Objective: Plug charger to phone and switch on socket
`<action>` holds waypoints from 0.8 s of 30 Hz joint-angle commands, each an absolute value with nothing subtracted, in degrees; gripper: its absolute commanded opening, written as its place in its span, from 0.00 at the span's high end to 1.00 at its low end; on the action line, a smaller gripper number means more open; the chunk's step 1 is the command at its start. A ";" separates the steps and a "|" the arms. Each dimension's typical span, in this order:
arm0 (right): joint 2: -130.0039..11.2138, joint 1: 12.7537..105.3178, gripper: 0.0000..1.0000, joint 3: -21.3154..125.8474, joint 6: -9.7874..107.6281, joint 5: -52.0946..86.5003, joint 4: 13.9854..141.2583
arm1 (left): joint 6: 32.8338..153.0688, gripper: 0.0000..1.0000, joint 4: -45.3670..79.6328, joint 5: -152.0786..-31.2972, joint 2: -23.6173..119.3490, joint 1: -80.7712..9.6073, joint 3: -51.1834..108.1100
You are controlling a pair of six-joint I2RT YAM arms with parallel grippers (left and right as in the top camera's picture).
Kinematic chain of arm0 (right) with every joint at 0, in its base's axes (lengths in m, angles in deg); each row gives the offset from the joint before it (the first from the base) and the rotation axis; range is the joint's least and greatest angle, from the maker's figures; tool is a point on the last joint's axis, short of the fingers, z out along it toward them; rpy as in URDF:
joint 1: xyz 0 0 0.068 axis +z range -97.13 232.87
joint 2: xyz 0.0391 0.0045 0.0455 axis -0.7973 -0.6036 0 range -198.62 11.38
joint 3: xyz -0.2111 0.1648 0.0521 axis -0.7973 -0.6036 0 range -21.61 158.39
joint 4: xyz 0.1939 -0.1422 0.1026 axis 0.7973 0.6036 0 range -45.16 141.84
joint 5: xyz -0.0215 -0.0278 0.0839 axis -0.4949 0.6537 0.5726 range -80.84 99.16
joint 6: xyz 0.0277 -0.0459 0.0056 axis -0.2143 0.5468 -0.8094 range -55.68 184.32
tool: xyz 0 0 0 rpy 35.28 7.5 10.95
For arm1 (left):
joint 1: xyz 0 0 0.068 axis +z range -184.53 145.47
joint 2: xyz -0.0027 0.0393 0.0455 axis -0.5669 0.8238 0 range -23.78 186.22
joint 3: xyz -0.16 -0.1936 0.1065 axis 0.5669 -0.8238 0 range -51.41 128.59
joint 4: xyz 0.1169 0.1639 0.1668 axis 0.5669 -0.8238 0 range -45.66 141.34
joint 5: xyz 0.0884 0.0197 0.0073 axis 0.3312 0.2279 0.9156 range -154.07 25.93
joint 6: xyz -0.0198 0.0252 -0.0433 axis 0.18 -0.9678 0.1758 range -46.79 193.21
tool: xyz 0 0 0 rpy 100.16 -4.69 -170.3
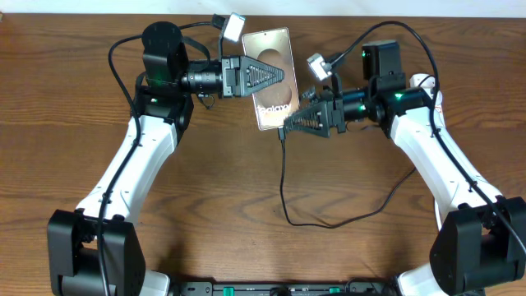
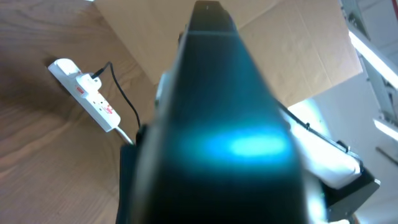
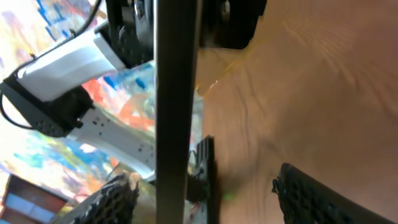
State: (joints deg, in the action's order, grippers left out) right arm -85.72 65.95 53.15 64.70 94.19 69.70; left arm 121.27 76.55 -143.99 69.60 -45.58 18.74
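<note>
The phone, bronze-brown with white lettering, is held off the table at the back centre. My left gripper is shut on its left side. In the left wrist view the phone fills the middle of the frame as a dark blur. The charger cable runs up to a small black plug tip at the phone's near edge. My right gripper sits at that edge, open. In the right wrist view its fingers straddle the edge-on phone. The white socket lies on the table, mostly hidden behind the right arm in the overhead view.
The black cable loops across the middle of the wooden table and back to the right. A cardboard panel stands to the right of the table. Both arm bases sit at the near edge.
</note>
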 commanded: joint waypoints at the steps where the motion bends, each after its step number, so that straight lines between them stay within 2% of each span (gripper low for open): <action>1: -85.37 65.63 0.33 53.28 57.55 94.81 64.34 | 118.23 0.93 76.68 -147.47 69.14 -46.00 20.05; 10: -85.37 66.78 0.49 53.26 53.62 91.53 58.97 | 118.21 0.93 75.87 -147.40 69.14 -47.11 20.05; 12: -85.37 67.24 0.57 53.26 53.62 90.13 58.95 | 118.21 0.93 75.87 -147.40 69.14 -47.11 20.05; 14: -85.37 67.46 0.75 53.26 53.60 89.41 58.18 | 118.21 0.93 75.87 -147.42 69.14 -47.11 20.05; 17: -85.37 67.46 0.88 53.26 53.60 88.95 57.26 | 118.21 0.92 75.87 -147.42 69.14 -47.11 20.05; 18: -85.37 67.44 0.97 53.26 53.60 88.64 57.20 | 118.21 0.92 75.87 -147.42 69.14 -47.11 20.05; 19: -85.37 67.44 0.99 53.28 53.55 88.27 57.24 | 118.21 0.91 75.87 -147.42 69.14 -47.11 20.05; 22: -85.37 67.44 0.99 53.28 51.81 87.51 57.22 | 117.84 0.68 75.90 -147.38 69.14 -47.09 20.05; 23: -85.37 67.44 0.99 53.26 51.41 87.51 57.22 | 117.31 0.53 75.92 -147.36 69.14 -47.09 20.05; 24: -85.37 67.44 0.99 53.28 51.41 87.51 57.26 | 116.61 0.46 75.90 -147.16 69.14 -47.09 20.05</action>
State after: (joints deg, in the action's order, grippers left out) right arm -85.46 67.09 53.17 51.98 89.67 57.70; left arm 117.11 75.79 -145.28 69.86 -46.32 18.78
